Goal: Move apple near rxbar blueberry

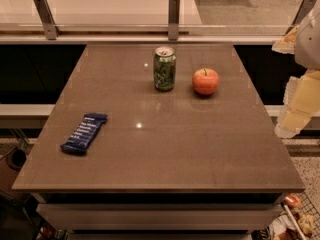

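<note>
The apple (205, 81) is set on the surface (200, 149) beside a green can (164, 68), well apart from the rxbar blueberry (84, 132) at left. The tool (296, 109) is seen beyond the right edge; it is open.

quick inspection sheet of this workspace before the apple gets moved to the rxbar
surface: brown table top, flat and glossy, with small light reflections
job's things: apple stem up at back right; rxbar blueberry lying flat at front left, far from the apple
clutter: green soda can upright just left of the apple, not touching it
grippers: gripper off the table's right edge, away from every item
cables: nothing seen
surroundings: railing with metal posts behind the table; speckled floor at right
</note>
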{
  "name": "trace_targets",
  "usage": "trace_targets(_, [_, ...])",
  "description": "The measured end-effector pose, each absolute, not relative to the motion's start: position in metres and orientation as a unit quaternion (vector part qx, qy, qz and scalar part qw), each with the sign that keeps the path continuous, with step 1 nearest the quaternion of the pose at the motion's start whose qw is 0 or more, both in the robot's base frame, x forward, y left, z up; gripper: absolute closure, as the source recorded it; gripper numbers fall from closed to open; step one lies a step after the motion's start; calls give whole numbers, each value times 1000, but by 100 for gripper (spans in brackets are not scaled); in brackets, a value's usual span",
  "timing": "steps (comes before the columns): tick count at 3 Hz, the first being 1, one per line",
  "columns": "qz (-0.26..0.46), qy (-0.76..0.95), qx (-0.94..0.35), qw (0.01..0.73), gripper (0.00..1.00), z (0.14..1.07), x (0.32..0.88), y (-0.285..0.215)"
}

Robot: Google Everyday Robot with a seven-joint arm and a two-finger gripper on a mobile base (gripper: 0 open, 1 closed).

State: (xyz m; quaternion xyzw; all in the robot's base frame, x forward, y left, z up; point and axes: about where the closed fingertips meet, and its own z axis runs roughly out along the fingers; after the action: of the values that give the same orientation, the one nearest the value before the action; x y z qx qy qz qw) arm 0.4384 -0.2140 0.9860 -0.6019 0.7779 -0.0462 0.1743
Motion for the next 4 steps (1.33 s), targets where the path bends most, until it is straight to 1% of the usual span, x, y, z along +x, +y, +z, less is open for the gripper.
trace_targets(1, [-46,778,-602,174,0,986,438,-214])
trace_targets(2, [-41,787,-590,176,0,982,450,-218])
trace_targets(3, [-24,806,-558,196,0,967,477,-231])
trace_targets(4, [3,819,-519,243,0,947,511,-248])
